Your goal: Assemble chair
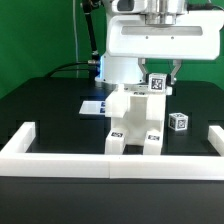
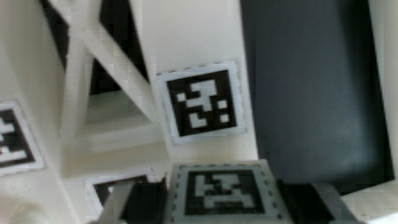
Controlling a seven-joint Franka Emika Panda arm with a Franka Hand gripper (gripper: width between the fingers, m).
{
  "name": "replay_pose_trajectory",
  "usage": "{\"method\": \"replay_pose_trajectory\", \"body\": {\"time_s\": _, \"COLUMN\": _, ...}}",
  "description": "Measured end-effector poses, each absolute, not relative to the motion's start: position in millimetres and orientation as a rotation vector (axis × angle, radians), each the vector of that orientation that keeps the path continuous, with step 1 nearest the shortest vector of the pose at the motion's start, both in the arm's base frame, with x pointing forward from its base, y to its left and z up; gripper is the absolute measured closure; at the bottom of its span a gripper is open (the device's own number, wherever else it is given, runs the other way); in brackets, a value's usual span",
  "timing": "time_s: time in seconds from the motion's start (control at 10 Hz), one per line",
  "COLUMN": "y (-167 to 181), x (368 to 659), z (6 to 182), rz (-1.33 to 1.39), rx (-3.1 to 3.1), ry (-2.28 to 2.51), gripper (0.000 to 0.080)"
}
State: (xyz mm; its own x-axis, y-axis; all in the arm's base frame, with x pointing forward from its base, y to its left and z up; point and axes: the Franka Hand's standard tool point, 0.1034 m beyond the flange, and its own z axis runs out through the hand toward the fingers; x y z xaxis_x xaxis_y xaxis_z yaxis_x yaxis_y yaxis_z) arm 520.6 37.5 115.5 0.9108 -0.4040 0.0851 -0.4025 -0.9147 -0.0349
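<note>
So the gripper (image 1: 159, 76) points straight down and its two dark fingers sit partway closed on a small tagged block (image 1: 157, 84), one finger on each side. From the wrist view we see the same thing: the block is clamped between the fingers, tag facing the camera. That block sits right at the top of the chair (image 1: 132, 118), on the side toward the exterior view's right. We can't tell whether it's actually seated in the chair or just touching it.

The arm (image 1: 160, 38) hangs above all of this, its wide white wrist housing level over the chair's top. The wrist view looks down along a cross-braced frame (image 2: 89, 90) with another tag (image 2: 201, 103) on a white upright (blurry, so we can't read much more).

The chair stands upright on a black table (image 1: 50, 110), just behind the front run of the low white border wall (image 1: 110, 163). A loose tagged cube (image 1: 178, 121) rests near it on the exterior view's right, apart from it. The marker board (image 1: 93, 104) lies flat behind the chair toward the exterior view's left. A green backdrop (image 1: 40, 30) fills the room behind.
</note>
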Motion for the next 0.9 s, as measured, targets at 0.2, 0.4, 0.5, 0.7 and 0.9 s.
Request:
{"method": "replay_pose_trajectory", "body": {"time_s": 0.2, "y": 38.4, "x": 520.6, "z": 115.4, "rz": -0.138, "rx": -3.003, "ry": 0.815, "gripper": 0.0509}}
{"method": "replay_pose_trajectory", "body": {"time_s": 0.4, "y": 39.7, "x": 520.5, "z": 115.4, "rz": -0.132, "rx": -2.921, "ry": 1.038, "gripper": 0.0509}}
{"method": "replay_pose_trajectory", "body": {"time_s": 0.5, "y": 40.0, "x": 520.5, "z": 115.4, "rz": -0.129, "rx": -2.881, "ry": 1.127, "gripper": 0.0509}}
{"method": "replay_pose_trajectory", "body": {"time_s": 0.7, "y": 41.2, "x": 520.5, "z": 115.4, "rz": -0.120, "rx": -2.775, "ry": 1.337, "gripper": 0.0509}}
{"method": "replay_pose_trajectory", "body": {"time_s": 0.9, "y": 41.5, "x": 520.2, "z": 114.9, "rz": -0.116, "rx": -2.735, "ry": 1.412, "gripper": 0.0502}}
